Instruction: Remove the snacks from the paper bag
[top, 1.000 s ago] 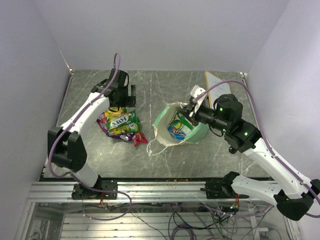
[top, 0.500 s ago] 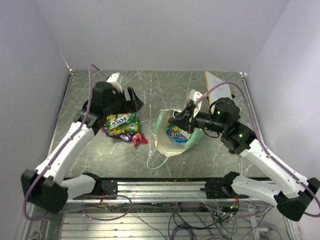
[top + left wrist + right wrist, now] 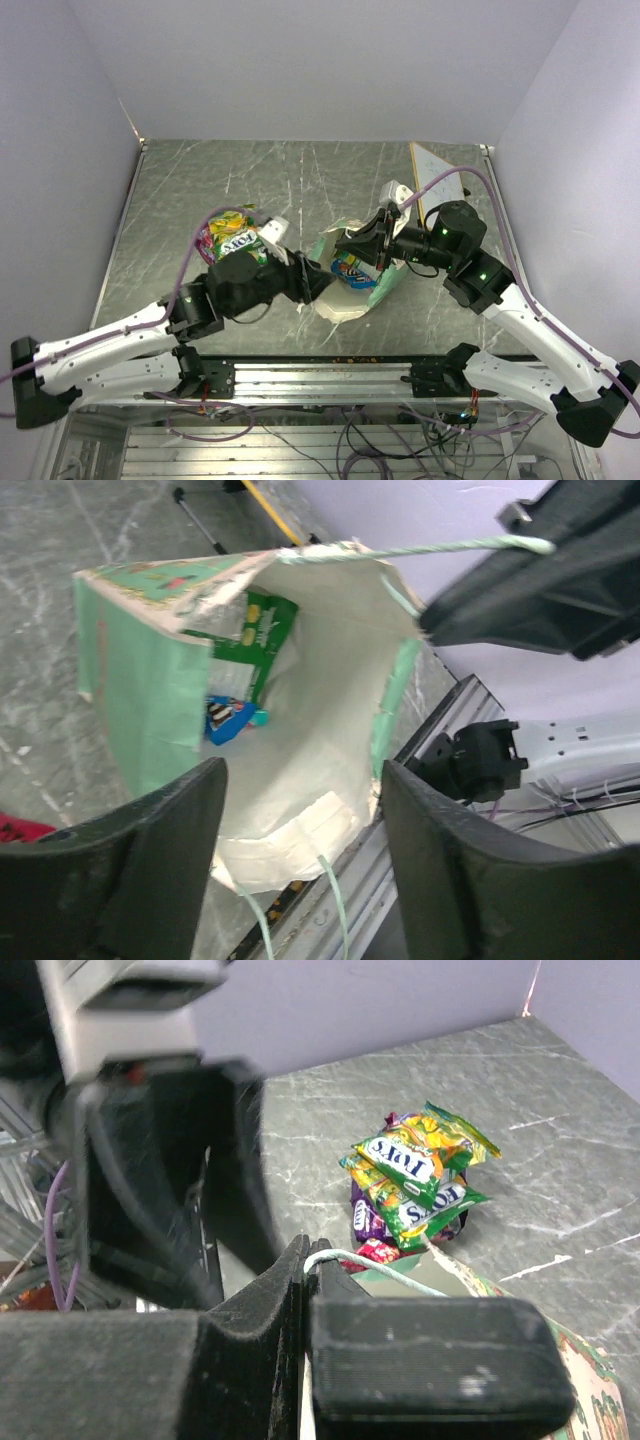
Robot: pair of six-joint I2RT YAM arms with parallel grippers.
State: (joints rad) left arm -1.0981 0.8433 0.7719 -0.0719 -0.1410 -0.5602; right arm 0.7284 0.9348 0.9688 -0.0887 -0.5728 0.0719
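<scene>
The paper bag stands upright mid-table, its mouth open upward. My right gripper holds the top of the bag up. In the right wrist view that gripper is shut on the white string handle. My left gripper is at the bag's mouth. In the left wrist view it stands open with nothing between the fingers. The bag's cream inside holds a green packet and a blue packet. A pile of snacks lies left of the bag.
A white whiteboard lies at the back right. The metal rail runs along the table's near edge, close below the bag. The bag's second string handle hangs loose toward the rail.
My left arm swung from the snack pile down and right to the bag's mouth, and its jaws narrowed. My right gripper drew the bag's top a little toward the near edge.
</scene>
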